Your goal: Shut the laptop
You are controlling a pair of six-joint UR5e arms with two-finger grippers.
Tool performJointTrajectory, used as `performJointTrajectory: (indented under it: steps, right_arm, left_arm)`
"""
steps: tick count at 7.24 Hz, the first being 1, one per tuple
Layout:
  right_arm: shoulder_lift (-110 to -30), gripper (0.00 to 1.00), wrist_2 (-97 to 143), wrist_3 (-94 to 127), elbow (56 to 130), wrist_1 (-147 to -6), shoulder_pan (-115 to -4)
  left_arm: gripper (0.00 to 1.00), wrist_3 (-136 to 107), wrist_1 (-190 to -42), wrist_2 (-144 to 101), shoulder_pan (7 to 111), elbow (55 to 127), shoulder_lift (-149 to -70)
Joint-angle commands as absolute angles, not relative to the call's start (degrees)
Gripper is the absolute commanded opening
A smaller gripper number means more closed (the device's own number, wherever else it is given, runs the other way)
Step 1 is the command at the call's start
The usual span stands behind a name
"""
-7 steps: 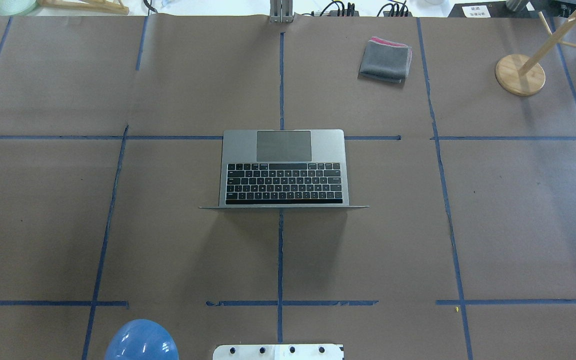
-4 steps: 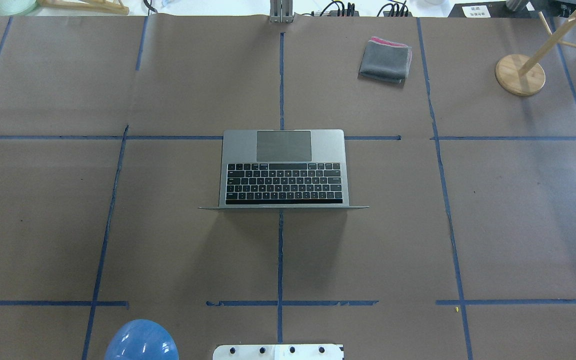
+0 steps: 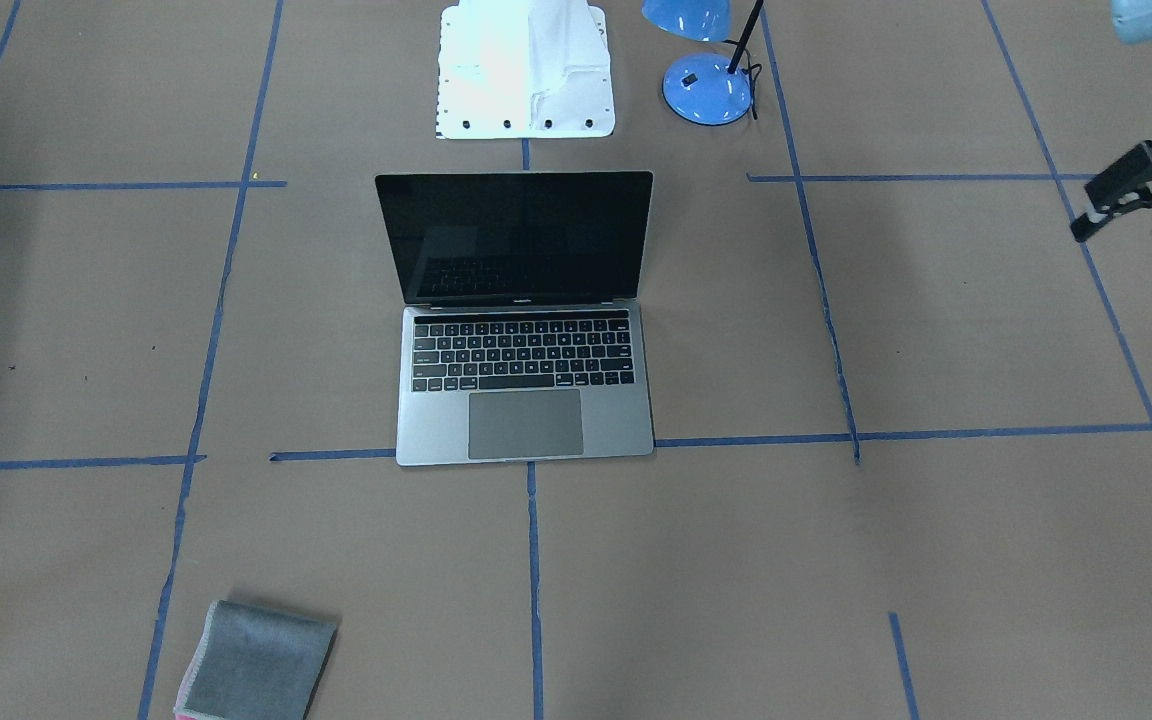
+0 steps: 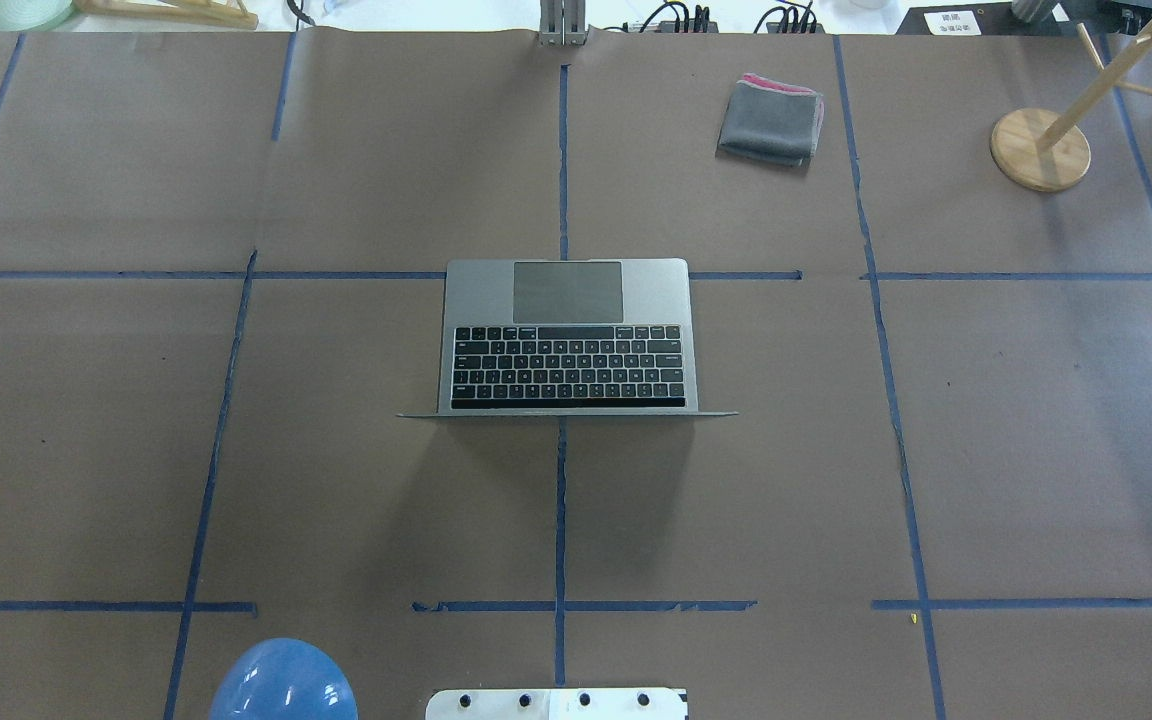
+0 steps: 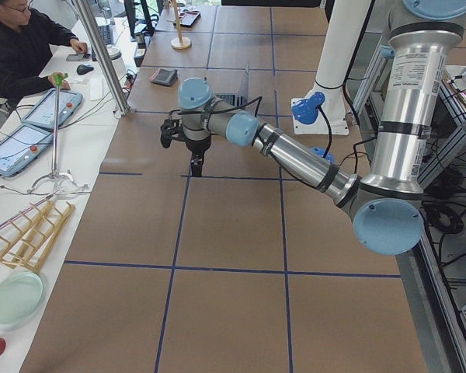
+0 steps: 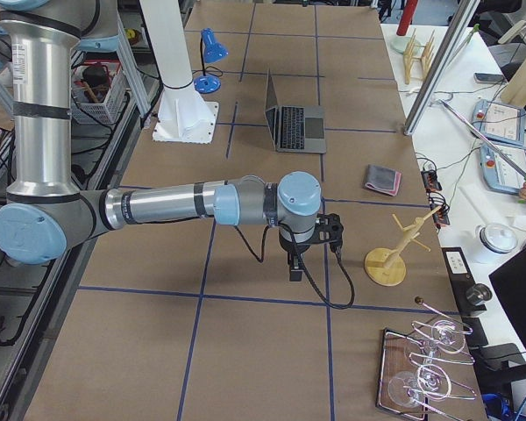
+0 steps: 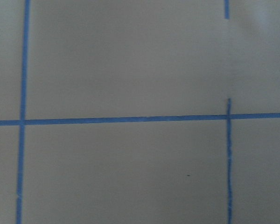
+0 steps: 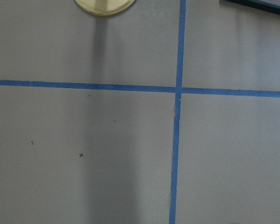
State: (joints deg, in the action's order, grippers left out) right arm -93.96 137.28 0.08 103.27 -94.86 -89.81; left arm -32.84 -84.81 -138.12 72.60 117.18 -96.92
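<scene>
The laptop (image 4: 567,340) stands open in the middle of the table, its keyboard facing away from the robot and its black screen upright; it also shows in the front view (image 3: 524,320). My left gripper (image 3: 1126,232) hangs far off to the laptop's side near the table's end, its two fingers apart and empty; it also shows in the left view (image 5: 196,167). My right gripper (image 6: 294,272) hangs over bare paper far from the laptop (image 6: 294,118); it is open. Both wrist views show brown paper and blue tape, the right one also the foot of the peg stand and the edge of a dark tray.
A folded grey cloth (image 4: 771,120) lies beyond the laptop to the right. A wooden peg stand (image 4: 1040,148) is at the far right. A blue lamp (image 4: 282,682) and the white robot base (image 4: 556,703) are at the near edge.
</scene>
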Motion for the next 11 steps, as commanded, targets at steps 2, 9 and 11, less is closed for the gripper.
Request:
performJointTrajectory:
  steps: [2,9,11]
  right_arm:
    - [-94.04,1.00,142.63,1.31,104.15,-91.07,-88.24]
    - [-93.16,0.14,141.36,59.06,125.32,-73.29,-60.71]
    - [-93.51,0.03,122.36,78.41,127.43,-62.53,-41.15]
  left_arm:
    - [1.00,-63.46,-84.55,-138.08,58.40,124.97,-109.29]
    - [0.43,-83.32,-84.55,-123.49,36.23,127.44,-119.88]
    - [0.04,-86.39,-84.64,-122.96,32.10,127.18,-121.64]
